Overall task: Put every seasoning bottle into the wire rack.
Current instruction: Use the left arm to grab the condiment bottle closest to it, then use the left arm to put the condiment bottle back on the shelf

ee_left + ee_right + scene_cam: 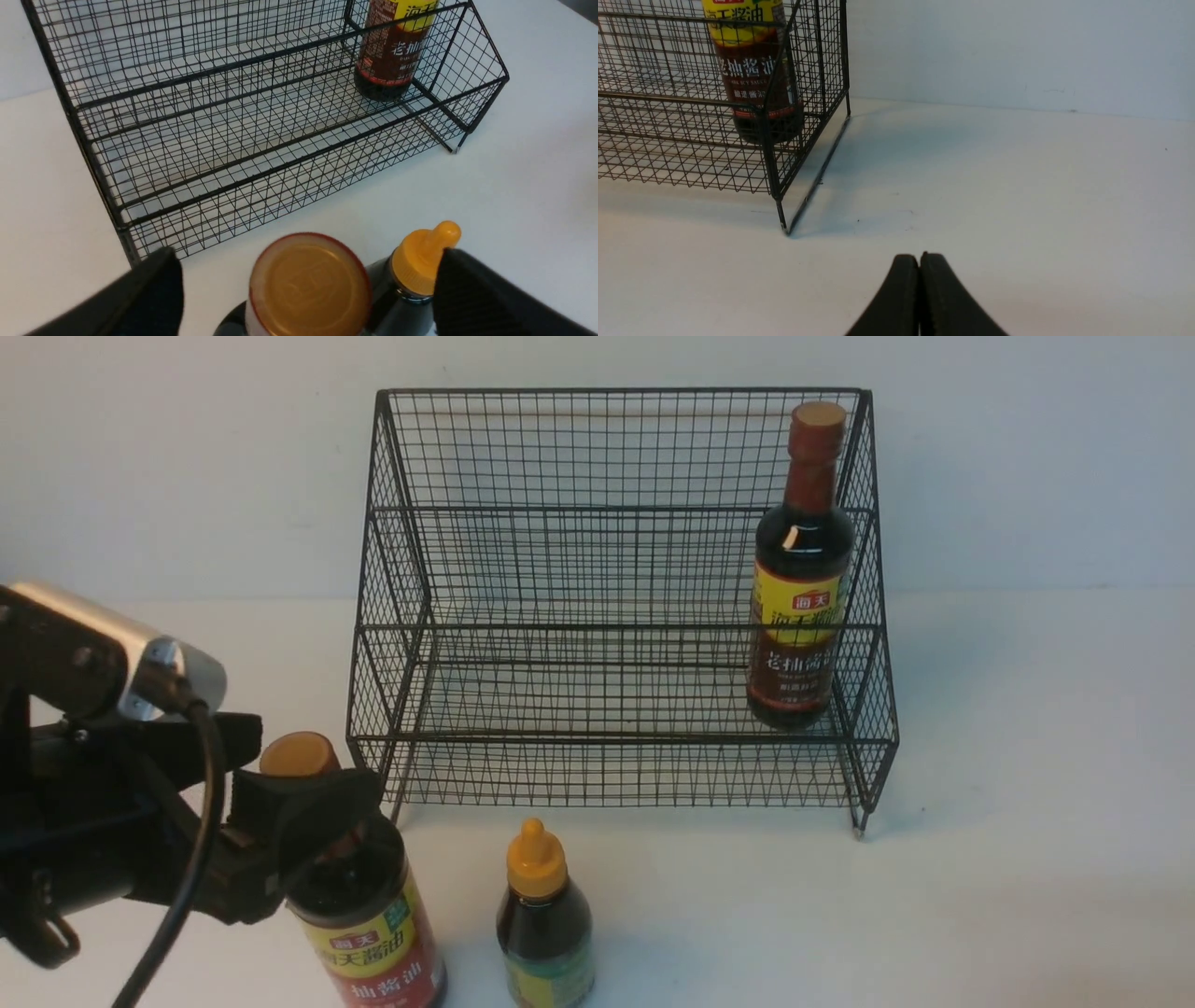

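**Left fingers spread around tall bottle**

Front: the left gripper point(303, 793) is standing open around the tall bottle point(373, 924) at the rack's point(616, 569) 7 o'clock. The short bottle point(544, 933) is sitting at 6 o'clock. The racked bottle point(801, 579) is standing at the lower tier's 3 o'clock end.

Left wrist: the cap point(308, 284) is sitting between the fingers point(154, 294), touching neither.

Right wrist: the right gripper point(920, 268) is hanging closed and empty.

The black wire rack point(560, 457) stands upright with two stepped tiers, and one tall dark soy-sauce bottle point(801, 569), tan-capped and yellow-and-red labelled, stands upright at the 3 o'clock end of its lower tier. A second tall bottle point(373, 924) of the same kind stands outside at the rack's 7 o'clock. The shorter bottle point(544, 924), with a yellow nozzle cap and green-yellow label, stands upright just beside that bottle at its 3 o'clock.
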{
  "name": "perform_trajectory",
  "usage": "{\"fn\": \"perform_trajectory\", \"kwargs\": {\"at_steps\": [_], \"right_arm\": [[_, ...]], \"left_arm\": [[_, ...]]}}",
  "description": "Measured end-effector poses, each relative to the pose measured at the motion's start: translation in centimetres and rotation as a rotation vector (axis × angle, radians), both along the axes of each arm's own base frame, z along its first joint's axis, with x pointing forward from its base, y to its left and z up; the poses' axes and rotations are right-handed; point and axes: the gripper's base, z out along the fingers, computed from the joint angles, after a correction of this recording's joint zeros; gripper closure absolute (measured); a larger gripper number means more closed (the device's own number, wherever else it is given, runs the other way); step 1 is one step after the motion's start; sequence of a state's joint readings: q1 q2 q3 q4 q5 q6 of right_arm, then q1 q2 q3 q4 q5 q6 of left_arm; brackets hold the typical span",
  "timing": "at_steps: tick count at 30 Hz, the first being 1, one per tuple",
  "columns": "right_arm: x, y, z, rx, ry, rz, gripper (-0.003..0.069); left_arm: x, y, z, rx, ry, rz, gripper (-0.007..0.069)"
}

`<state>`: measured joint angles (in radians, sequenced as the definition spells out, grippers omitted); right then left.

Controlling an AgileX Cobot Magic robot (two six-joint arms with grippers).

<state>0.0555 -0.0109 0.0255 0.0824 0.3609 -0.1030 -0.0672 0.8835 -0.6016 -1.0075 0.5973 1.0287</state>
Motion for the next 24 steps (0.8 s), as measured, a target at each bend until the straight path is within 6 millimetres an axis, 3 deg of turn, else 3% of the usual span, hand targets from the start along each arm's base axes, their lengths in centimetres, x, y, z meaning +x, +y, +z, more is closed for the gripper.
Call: {"fn": "perform_trajectory", "kwargs": {"at_steps": [6, 10, 20, 24], "right_arm": [[0.0, 0.0, 0.0, 0.000, 0.000, 0.000, 0.0673], [0.0, 0.0, 0.0, 0.000, 0.000, 0.000, 0.0673], [0.0, 0.0, 0.0, 0.000, 0.000, 0.000, 0.0673], [0.0, 0.0, 0.0, 0.000, 0.000, 0.000, 0.0673]], "left_arm": [[1.5, 0.0, -1.0, 0.022, 0.015, -0.004, 0.0078], [2.0, -0.1, -1.4, 0.023, 0.025, -0.012, 0.0351], [2.2, -0.3, -0.6, 0.050, 0.012, -0.056, 0.0356], [2.9, -0.8, 4.1, 0.022, -0.073, -0.105, 0.0356]]}}
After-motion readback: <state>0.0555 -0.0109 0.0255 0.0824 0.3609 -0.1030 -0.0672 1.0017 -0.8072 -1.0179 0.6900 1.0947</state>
